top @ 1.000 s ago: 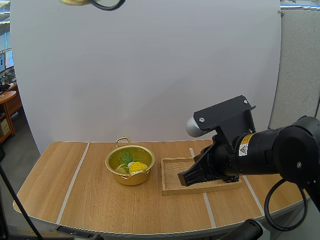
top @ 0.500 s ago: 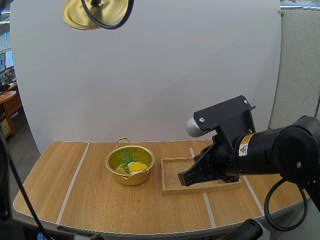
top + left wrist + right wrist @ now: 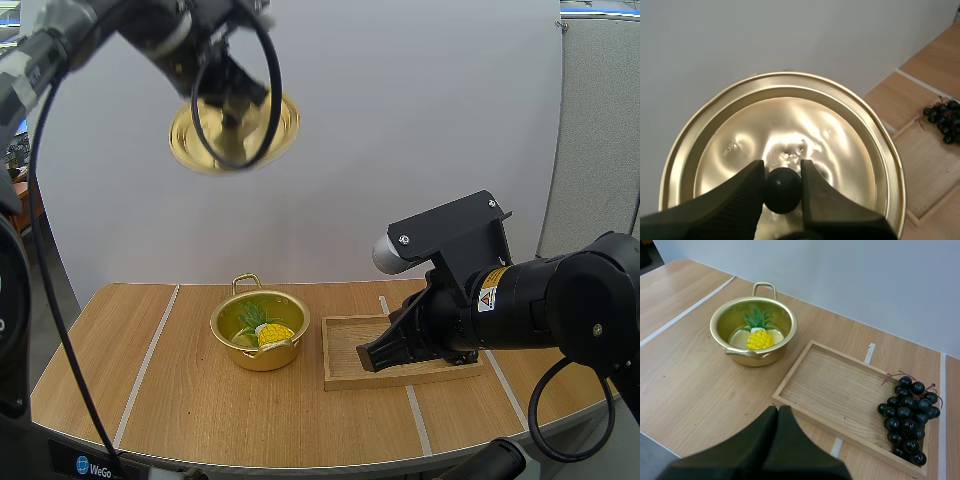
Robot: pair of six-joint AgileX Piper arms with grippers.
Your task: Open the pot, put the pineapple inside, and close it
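An open gold pot (image 3: pixel 260 330) (image 3: pixel 753 332) stands on the table with a yellow pineapple (image 3: pixel 272 333) (image 3: pixel 759 338) lying inside it. High above the pot hangs the gold lid (image 3: pixel 234 132) (image 3: pixel 780 150), tilted, its black knob (image 3: pixel 783 189) pinched by my left gripper (image 3: pixel 232 102) (image 3: pixel 783 185). My right gripper (image 3: pixel 372 357) (image 3: pixel 778 416) is shut on nothing, its fingers together as one wedge, well above the wooden tray (image 3: pixel 345 352) (image 3: pixel 835 390) to the pot's right.
A bunch of dark grapes (image 3: pixel 910 415) (image 3: pixel 946 120) lies at one end of the tray. The right arm's bulk covers the tray's right part in the high view. White tape lines (image 3: pixel 150 355) cross the wooden table.
My left arm has brought the lid down and to the right, from the upper edge of the high view toward the space above the pot. The right arm has stayed put.
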